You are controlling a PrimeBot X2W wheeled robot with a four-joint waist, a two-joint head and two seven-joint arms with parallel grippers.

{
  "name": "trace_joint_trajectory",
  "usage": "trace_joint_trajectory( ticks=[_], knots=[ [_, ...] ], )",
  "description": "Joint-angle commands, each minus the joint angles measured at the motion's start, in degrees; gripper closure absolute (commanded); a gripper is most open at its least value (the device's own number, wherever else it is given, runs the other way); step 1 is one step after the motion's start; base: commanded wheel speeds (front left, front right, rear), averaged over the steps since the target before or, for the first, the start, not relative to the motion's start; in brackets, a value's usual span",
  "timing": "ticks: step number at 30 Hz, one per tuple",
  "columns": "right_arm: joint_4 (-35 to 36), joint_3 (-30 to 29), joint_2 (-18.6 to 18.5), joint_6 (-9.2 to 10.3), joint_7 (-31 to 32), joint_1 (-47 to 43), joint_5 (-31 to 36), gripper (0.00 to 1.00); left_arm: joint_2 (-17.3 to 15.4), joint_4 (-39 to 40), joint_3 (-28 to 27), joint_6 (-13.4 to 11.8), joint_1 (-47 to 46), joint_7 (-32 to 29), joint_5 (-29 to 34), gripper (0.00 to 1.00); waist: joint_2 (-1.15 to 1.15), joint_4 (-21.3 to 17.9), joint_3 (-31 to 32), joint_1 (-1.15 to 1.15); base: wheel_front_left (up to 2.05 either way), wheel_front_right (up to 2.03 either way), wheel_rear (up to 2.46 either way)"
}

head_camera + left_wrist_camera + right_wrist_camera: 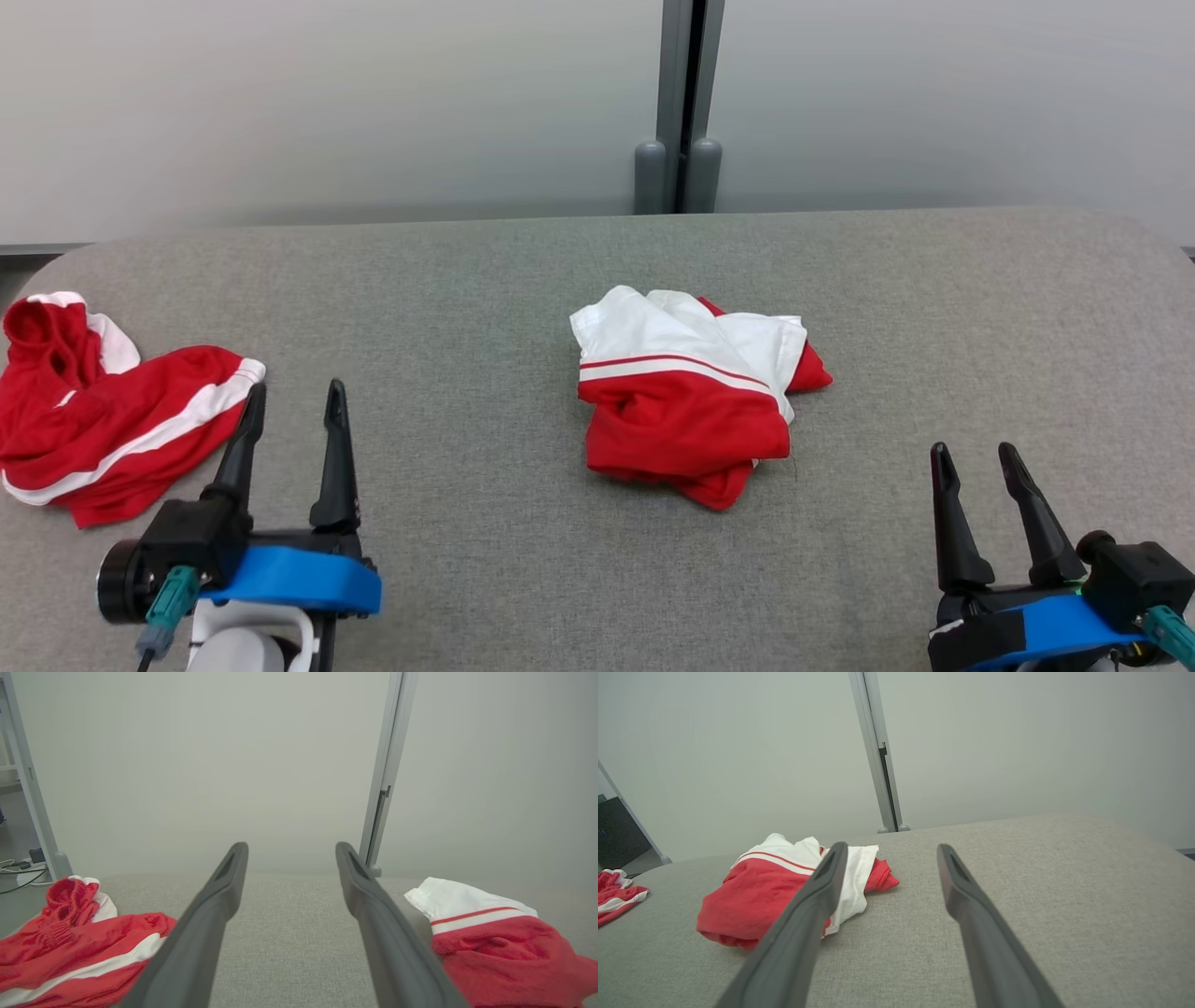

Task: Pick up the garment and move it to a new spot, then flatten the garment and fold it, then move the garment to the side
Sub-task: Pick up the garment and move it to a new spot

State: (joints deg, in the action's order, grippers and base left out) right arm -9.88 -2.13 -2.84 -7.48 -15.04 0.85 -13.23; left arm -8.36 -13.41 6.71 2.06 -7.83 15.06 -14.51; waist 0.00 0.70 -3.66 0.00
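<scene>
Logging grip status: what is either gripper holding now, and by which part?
Nothing is held: the left gripper and the right gripper are both open, with nothing between the fingers.

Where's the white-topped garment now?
In the head view the garment lies central on the table, ahead of the left gripper and right gripper; a second red garment sits far left.

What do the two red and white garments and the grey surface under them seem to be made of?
Middle garment: soft matte knit fabric, perhaps jersey; it lies in loose wrinkles without shine. Left garment: seemingly the same cloth, with a gathered band; the fibre cannot be told. Grey surface: matte woven upholstery-like fabric, showing a fine speckled weave.
</scene>
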Motion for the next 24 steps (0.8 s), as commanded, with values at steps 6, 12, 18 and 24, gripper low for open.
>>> trace_joint_trajectory(
  ticks=[6,12,18,24],
  knots=[
    [-0.5,-0.2,-0.1,-0.03,-0.2,-1.5,0.1,0.0,1.1,1.1,-3.9,0.8,3.8,0.2,2.7,0.0,0.0,1.0,1.2,0.0,0.0,0.0,0.0],
    [-1.1,0.1,-0.1,-0.03,-0.2,-2.5,0.0,0.0,2.2,0.3,-5.7,1.9,5.6,0.2,4.4,0.0,0.0,1.3,2.1,0.0,0.0,0.0,0.0],
    [-1.5,0.2,-0.1,-0.03,-0.2,-2.7,0.1,0.0,2.6,-0.6,-6.9,2.2,6.4,0.2,6.6,0.0,0.0,1.4,2.7,0.0,0.0,0.0,0.0],
    [-2.0,0.1,-0.1,-0.03,-0.2,-3.2,0.1,0.0,3.0,-1.5,-7.7,2.4,6.9,0.2,7.7,0.0,0.0,1.4,3.1,0.0,0.0,0.0,0.0]
  ],
)
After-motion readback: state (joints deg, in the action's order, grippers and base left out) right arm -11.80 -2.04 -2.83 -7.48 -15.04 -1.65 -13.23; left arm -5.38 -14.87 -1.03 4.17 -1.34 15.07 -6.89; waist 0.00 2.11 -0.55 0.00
